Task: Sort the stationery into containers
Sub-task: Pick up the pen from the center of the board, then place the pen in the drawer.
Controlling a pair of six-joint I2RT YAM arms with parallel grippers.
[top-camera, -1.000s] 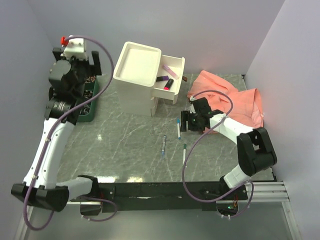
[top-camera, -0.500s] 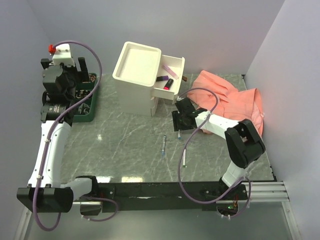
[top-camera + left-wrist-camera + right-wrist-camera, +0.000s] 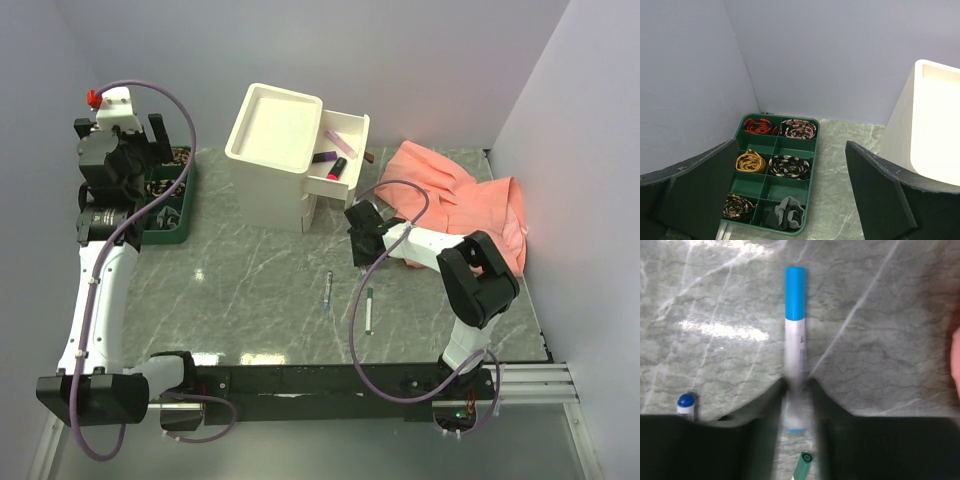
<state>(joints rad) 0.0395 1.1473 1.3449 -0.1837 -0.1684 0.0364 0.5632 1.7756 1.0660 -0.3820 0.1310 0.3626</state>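
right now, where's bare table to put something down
Widest bare stretch: front-left table, between green tray, cabinet and nearest loose pen. Crowded right: right gripper pinching a pen, pink cloth beside.

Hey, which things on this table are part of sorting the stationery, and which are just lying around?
Part of the job: blue-capped pen, dark-capped pen, green-capped pen, highlighters in the open drawer, cream cabinet.
Just lying about: green tray of rolled fabric, salmon cloth.

Overhead wide — right wrist above pen (image 3: 794, 340).
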